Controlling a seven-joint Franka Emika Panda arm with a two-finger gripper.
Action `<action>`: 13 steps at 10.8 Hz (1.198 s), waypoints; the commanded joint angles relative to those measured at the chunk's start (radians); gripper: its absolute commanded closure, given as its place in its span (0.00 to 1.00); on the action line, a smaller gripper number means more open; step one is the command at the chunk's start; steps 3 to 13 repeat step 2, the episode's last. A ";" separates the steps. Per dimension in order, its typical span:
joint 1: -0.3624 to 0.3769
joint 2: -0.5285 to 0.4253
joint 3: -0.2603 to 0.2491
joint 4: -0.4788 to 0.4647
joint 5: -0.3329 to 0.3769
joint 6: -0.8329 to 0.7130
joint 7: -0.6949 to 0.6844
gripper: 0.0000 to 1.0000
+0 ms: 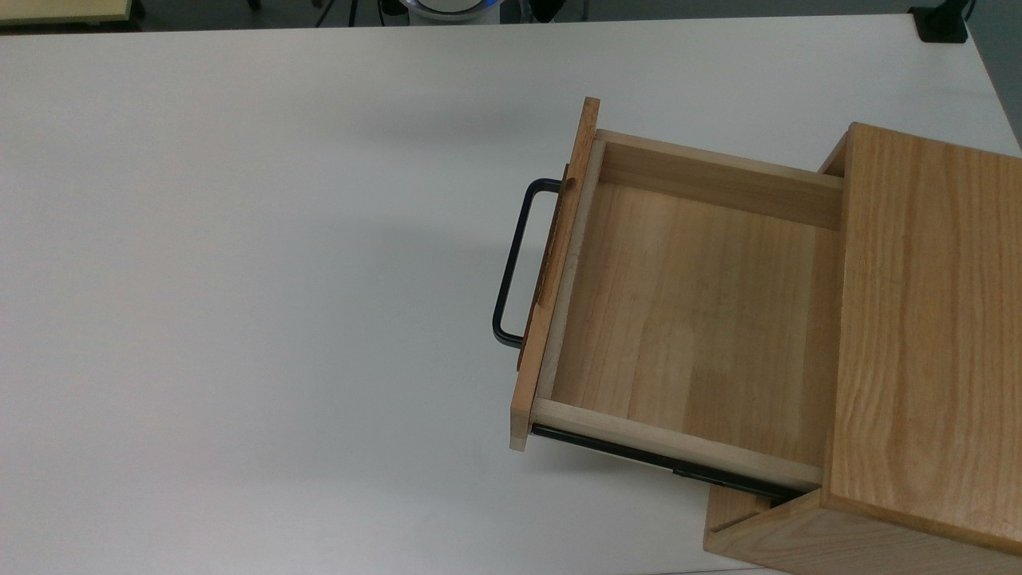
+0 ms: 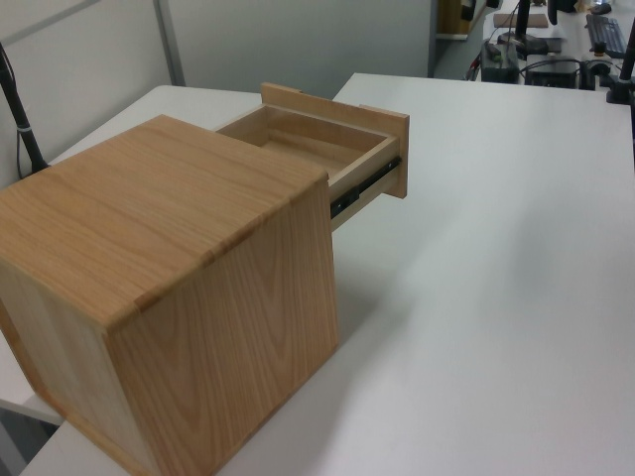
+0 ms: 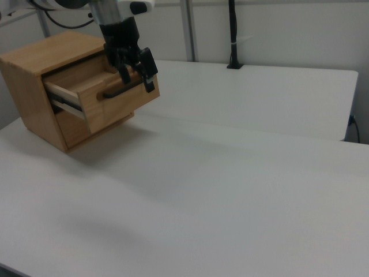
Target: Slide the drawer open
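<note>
The drawer (image 1: 695, 311) stands pulled far out of its oak cabinet (image 1: 918, 335), its shallow tray bare and a black side rail showing along its near side. Its black bar handle (image 1: 511, 263) points to the top view's left with nothing on it. In the left view the drawer (image 2: 327, 139) juts out toward the far side of the table. In the right view my gripper (image 3: 137, 78) hangs open in the air, lined up in front of the drawer front (image 3: 118, 104) and its handle (image 3: 115, 91), with nothing between its fingers.
The cabinet sits at one corner of a wide white table (image 1: 239, 279). A black pole (image 3: 232, 34) rises at the back edge in the right view. A black clamp (image 1: 942, 24) sits at the top view's upper right, and desk equipment (image 2: 556, 59) lies beyond the table.
</note>
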 commanded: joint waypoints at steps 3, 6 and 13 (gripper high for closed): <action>0.051 -0.049 -0.020 -0.089 -0.051 0.006 -0.094 0.00; 0.051 -0.049 -0.020 -0.089 -0.051 0.006 -0.094 0.00; 0.051 -0.049 -0.020 -0.089 -0.051 0.006 -0.094 0.00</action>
